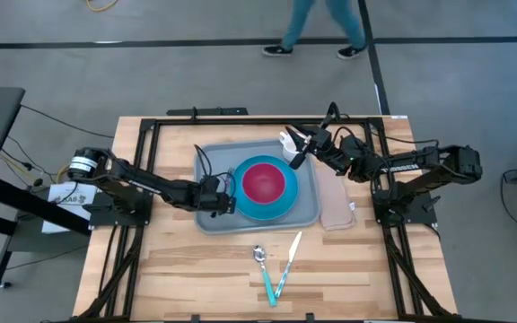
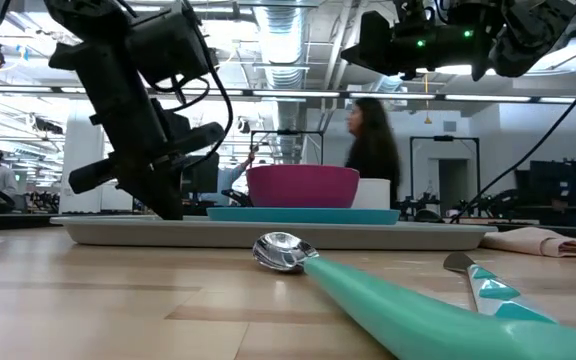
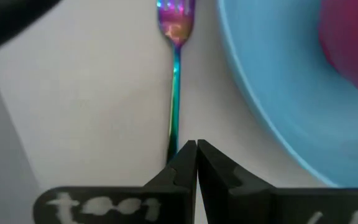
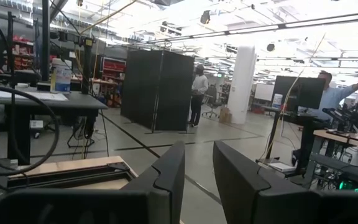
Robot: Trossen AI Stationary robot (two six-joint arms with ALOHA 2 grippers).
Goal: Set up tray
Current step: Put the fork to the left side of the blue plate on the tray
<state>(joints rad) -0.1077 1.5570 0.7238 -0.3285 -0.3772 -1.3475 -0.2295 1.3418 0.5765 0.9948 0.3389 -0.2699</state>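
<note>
fork (image 3: pixel 175 81): handle end hidden behind the left gripper's (image 3: pixel 196 149) closed jaws
plate (image 3: pixel 278 93): cut off by the picture's edge, blurred
person (image 1: pixel 317 25): upper body cut off above
white object (image 1: pixel 289 142): too small to tell

plate (image 1: pixel 281 208) filling tray (image 1: pixel 206 158) middle, fork (image 3: pixel 175 93) beside it, bare wood around spoon (image 1: pixel 259 255)

Right gripper (image 4: pixel 199 163) slightly parted, empty, before dark partition (image 4: pixel 156 91) and standing person (image 4: pixel 198 90)
</note>
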